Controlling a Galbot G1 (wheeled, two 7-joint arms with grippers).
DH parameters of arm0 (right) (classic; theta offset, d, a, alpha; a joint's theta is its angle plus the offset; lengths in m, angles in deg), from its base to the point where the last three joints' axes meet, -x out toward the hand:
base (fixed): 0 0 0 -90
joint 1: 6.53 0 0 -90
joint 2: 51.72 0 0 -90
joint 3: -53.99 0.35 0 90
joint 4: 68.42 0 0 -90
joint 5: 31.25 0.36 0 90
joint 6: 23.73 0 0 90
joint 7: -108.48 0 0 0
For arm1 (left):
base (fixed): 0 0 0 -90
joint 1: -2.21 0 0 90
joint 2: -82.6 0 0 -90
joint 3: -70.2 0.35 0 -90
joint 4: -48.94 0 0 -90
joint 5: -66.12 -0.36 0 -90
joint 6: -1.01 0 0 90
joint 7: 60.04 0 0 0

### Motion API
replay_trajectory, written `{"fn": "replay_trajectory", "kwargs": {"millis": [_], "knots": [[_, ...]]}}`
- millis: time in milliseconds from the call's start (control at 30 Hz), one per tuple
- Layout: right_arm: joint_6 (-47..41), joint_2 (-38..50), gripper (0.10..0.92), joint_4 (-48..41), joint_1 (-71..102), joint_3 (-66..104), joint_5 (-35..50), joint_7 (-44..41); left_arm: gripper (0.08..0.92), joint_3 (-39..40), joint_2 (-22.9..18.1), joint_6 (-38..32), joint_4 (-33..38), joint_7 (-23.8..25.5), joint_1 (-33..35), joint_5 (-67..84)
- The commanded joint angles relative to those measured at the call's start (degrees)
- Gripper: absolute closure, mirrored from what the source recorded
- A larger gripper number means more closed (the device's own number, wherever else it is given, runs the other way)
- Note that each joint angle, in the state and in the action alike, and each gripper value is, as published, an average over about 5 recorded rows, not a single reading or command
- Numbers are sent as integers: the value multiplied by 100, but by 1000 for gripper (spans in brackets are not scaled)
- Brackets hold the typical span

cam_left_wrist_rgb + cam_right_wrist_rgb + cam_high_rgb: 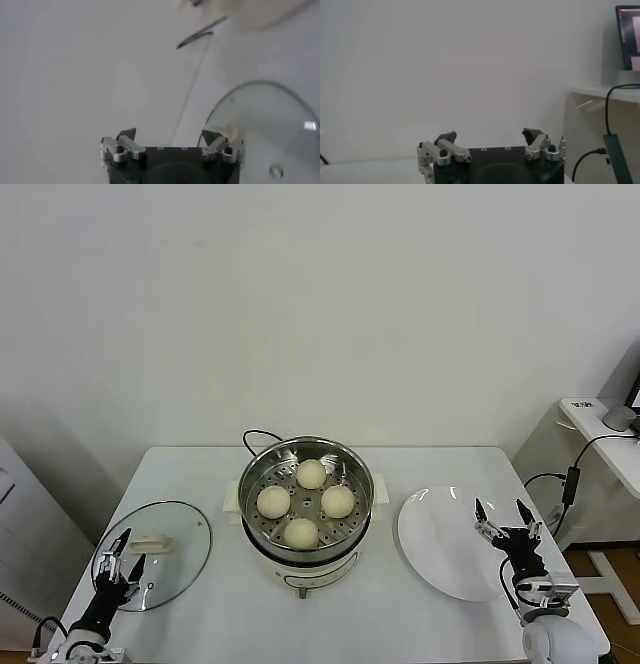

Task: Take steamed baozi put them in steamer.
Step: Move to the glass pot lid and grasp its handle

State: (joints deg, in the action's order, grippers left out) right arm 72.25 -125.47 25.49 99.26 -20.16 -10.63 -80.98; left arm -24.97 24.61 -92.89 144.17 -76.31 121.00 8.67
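Note:
Several cream-white baozi (311, 473) (273, 502) (338, 500) (301, 532) lie on the perforated tray inside the shiny steel steamer (360, 467), which stands on its white base at the table's middle. My left gripper (119, 549) is open and empty, low at the front left over the glass lid's near edge; it also shows in the left wrist view (169, 135). My right gripper (506, 519) is open and empty at the front right, over the plate's right edge; it also shows in the right wrist view (491, 136).
A flat white plate (440, 544) lies right of the steamer, with nothing on it. A round glass lid (180, 529) with a white handle lies left of it, also in the left wrist view (265, 125). A black cord (258, 434) runs behind the steamer. A side desk stands at far right.

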Motion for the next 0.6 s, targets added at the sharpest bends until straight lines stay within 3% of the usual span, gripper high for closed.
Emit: {"fn": "replay_trajectory", "kwargs": {"millis": [33,600], "knots": [[25,-114,203,-54,35,38,-147,-19,177,-41,-264,-387,-1040,-596,-789,-1931],[56,-121,203,-28,113,133,-215,-64,177,125,-250,-479,-1790,-528,-1589,-1642]]}}
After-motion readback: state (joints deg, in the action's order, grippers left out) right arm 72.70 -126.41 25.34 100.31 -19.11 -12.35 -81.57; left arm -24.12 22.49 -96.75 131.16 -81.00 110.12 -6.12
